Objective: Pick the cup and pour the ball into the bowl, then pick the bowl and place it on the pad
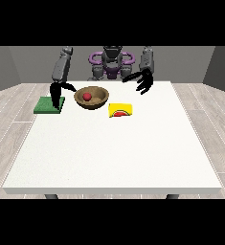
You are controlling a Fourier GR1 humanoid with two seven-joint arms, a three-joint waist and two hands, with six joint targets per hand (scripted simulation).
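Observation:
A brown wooden bowl [91,97] stands at the table's far side, left of centre, with a red ball [87,96] inside it. A yellow cup [120,110] lies on its side just right of the bowl, its opening towards the camera. A green pad [49,105] lies flat near the table's left edge. The hand at the view's left [55,94] hangs over the pad, fingers pointing down, one finger reaching towards the bowl's left rim; it holds nothing. The hand at the view's right [143,79] floats above the table's far edge with fingers spread, holding nothing.
The white table [114,153] stretches broad and bare towards the camera. The robot's body [112,62] stands behind the far edge. Wooden floor surrounds the table.

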